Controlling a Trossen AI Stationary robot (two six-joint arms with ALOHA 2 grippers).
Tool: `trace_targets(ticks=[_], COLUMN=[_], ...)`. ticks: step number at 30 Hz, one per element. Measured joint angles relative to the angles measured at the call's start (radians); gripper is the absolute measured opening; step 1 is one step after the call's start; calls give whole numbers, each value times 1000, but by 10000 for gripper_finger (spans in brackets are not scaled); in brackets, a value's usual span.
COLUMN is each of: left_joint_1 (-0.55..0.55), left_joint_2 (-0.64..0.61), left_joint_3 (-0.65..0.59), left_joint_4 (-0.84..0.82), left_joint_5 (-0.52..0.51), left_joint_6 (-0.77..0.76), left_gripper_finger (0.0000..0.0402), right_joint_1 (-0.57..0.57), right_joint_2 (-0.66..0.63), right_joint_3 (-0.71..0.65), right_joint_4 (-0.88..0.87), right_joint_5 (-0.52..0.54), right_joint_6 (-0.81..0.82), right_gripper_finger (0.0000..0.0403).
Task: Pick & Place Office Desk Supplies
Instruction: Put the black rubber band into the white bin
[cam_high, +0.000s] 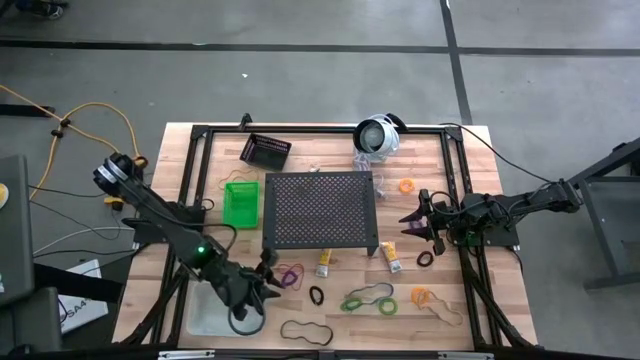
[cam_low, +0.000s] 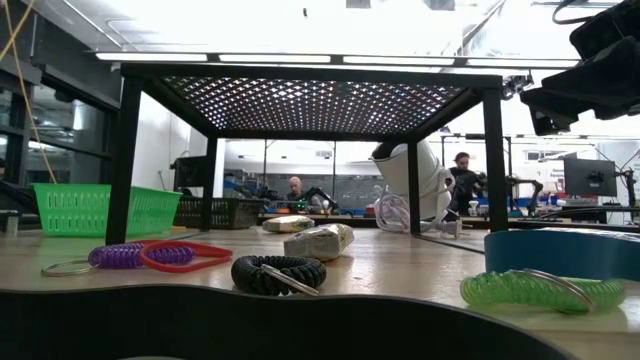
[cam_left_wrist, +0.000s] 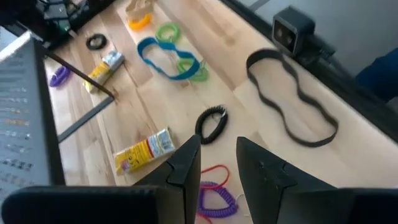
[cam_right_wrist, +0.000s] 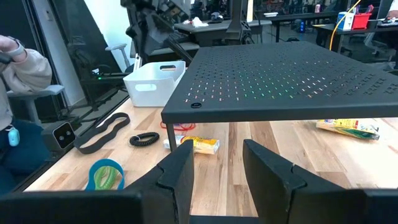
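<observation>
My left gripper (cam_high: 272, 281) (cam_left_wrist: 219, 167) hovers open over the near left of the table, slanting down. Its fingers stand above a purple coil loop (cam_left_wrist: 216, 198) (cam_high: 291, 274) that has a red loop (cam_left_wrist: 219, 172) lying on it, and touch neither. A black coil loop (cam_left_wrist: 211, 123) and a yellow tube (cam_left_wrist: 144, 151) lie just beyond. A second yellow tube (cam_high: 390, 257), a green coil with a blue band (cam_high: 368, 298), orange loops (cam_high: 420, 297) and a black band (cam_high: 305, 332) lie along the near side. My right gripper (cam_high: 415, 226) (cam_right_wrist: 217, 167) waits open at the table's right.
The big black perforated stand (cam_high: 320, 210) fills the table's middle. A green bin (cam_high: 240, 203) and a black basket (cam_high: 265, 150) stand left of and behind it, and a pale bin (cam_high: 215, 310) sits under my left arm. A round white device (cam_high: 378, 136) sits at the far edge.
</observation>
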Motion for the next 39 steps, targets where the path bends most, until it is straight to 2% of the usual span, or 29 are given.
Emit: trace_targets(ticks=[5,9,13,27,32,39], left_joint_1=[21,49,75,96,96,102], left_joint_2=[65,119,169,418,496,541], left_joint_3=[0,17,95,465,535,541], left_joint_4=[3,13,-44,-483,-515,-511], left_joint_5=[4,45,86,93,93,98], left_joint_6=[3,1,5,16,40,28], left_gripper_finger=[97,97,97,97,97,97], right_joint_1=[0,0,0,0,0,0], right_joint_2=[0,0,0,0,0,0], right_joint_3=[0,0,0,0,0,0], right_joint_4=[0,0,0,0,2,4], right_joint_5=[0,0,0,0,-1,0], right_joint_6=[0,0,0,0,0,0], right_gripper_finger=[126,126,126,126,126,126])
